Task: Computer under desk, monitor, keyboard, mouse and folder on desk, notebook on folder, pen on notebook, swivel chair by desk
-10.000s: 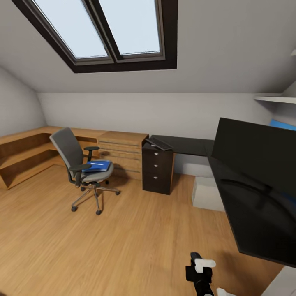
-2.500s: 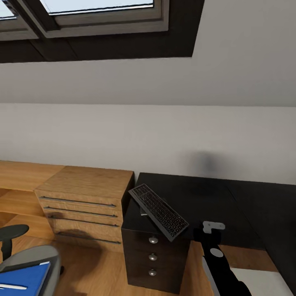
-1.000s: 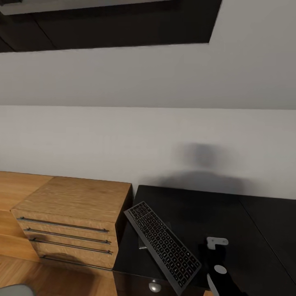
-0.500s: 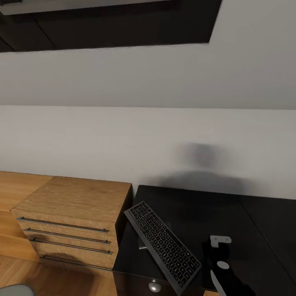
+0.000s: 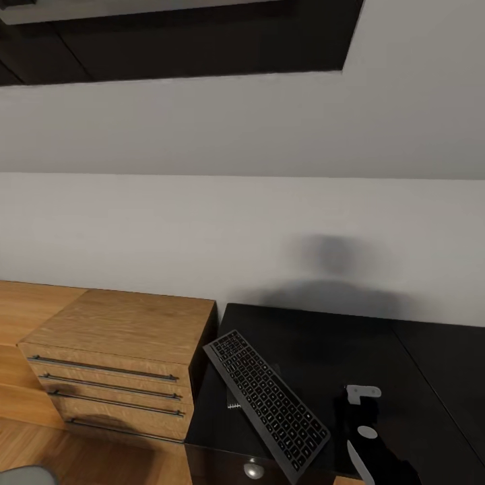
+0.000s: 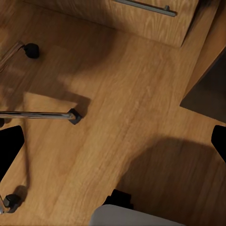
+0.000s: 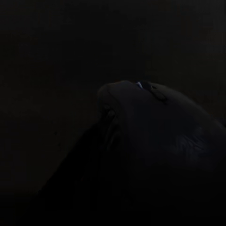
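Observation:
The dark keyboard (image 5: 266, 404) lies tilted on the black desk (image 5: 316, 343), one end propped on a thin flat item (image 5: 233, 405) at the desk's left edge. My right arm (image 5: 362, 438) reaches over the desk just right of the keyboard; its fingers are lost against the dark top. In the right wrist view a black rounded shape, apparently the mouse (image 7: 146, 127), sits close ahead on the dark desk. My left gripper (image 6: 113, 146) hangs open over the wood floor, with the swivel chair's metal leg (image 6: 37, 114) and caster (image 6: 32, 49) below it.
A wooden drawer chest (image 5: 114, 364) stands against the desk's left side. The black drawer unit (image 6: 207, 89) under the desk shows beside the floor (image 6: 122, 108). A grey edge of the chair seat (image 5: 13, 475) shows at the lower left. The sloped wall rises behind the desk.
Over ten seconds the camera has come up close to the desk, leaving the chair mostly out of frame. In the last second my right arm has edged slightly right over the desk.

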